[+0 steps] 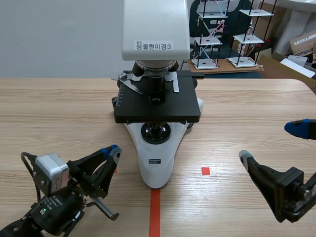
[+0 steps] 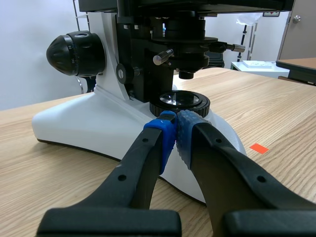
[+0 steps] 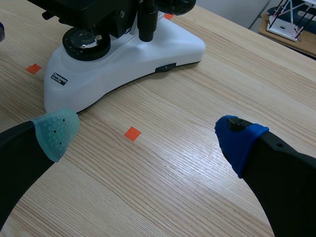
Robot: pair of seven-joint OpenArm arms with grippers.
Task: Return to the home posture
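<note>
You've got a light wooden table in front of a plain pale wall, with some wire racks and a cardboard box off in the far right corner. Starting at the left: the left gripper sits low near the close edge. Its two fingers are pressed together pad to pad with nothing between them. Its long axis runs diagonally away from you and toward the middle, so the blue tips aim at the side of the microscope base. The scene view shows a strip of bare table between the tips and the base, so it's close but not touching. The microscope is the big thing in the way here. It stands dead centre between the two arms, with its long axis running from near to far. The rounded white nose of the base faces you, the black stage sits over it and the white head is at the back. An orange-red tape strip runs from that nose toward you, and a small red square sits just to its right. Over on the right, the right gripper is low and spread wide open, holding nothing. It points in toward the middle of the table, well apart from the base.
</note>
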